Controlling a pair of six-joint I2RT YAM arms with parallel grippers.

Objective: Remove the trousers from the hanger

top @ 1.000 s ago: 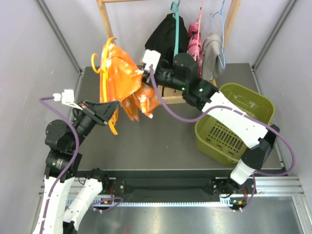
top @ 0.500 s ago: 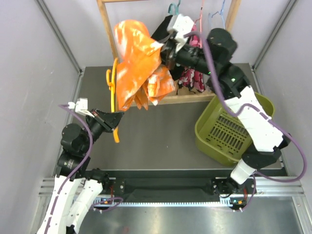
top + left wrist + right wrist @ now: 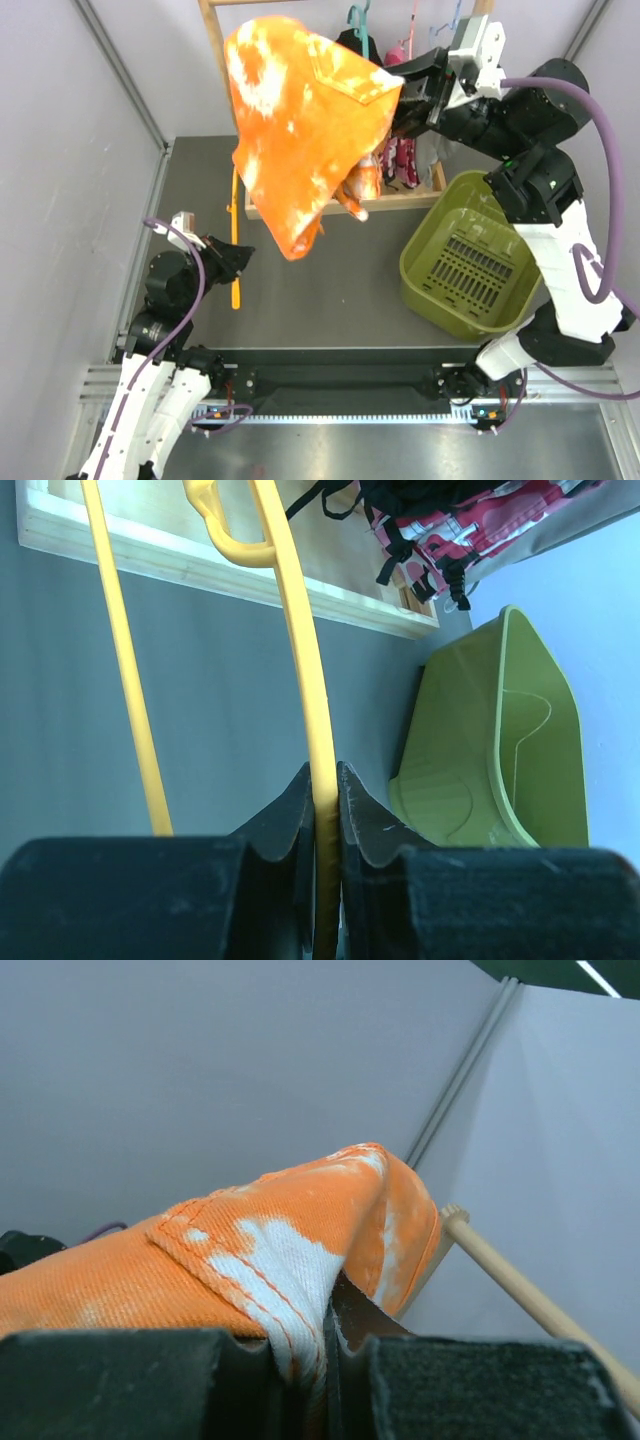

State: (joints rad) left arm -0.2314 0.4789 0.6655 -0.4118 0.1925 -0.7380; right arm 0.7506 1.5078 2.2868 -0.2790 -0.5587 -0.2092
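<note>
The bright orange trousers (image 3: 305, 120) hang high in the air, clear of the yellow hanger (image 3: 236, 240). My right gripper (image 3: 400, 95) is shut on their edge; the cloth (image 3: 250, 1260) shows in the lower left part of the right wrist view. My left gripper (image 3: 237, 258) is shut on the yellow hanger, which shows bare in the left wrist view (image 3: 305, 670), low over the table. The black trousers (image 3: 352, 45), the pink floral trousers (image 3: 400, 150) and the grey trousers (image 3: 432, 150) hang at the rack behind, partly hidden by my right arm.
A green basket (image 3: 480, 255) stands on the table at the right, also in the left wrist view (image 3: 500, 750). The wooden rack (image 3: 215, 45) stands at the back, its base bar (image 3: 200, 565) lying across the table. Grey walls close in on both sides.
My right gripper has lifted the orange trousers up and to the right, off the yellow hanger. My left gripper has drawn the bare hanger down.
</note>
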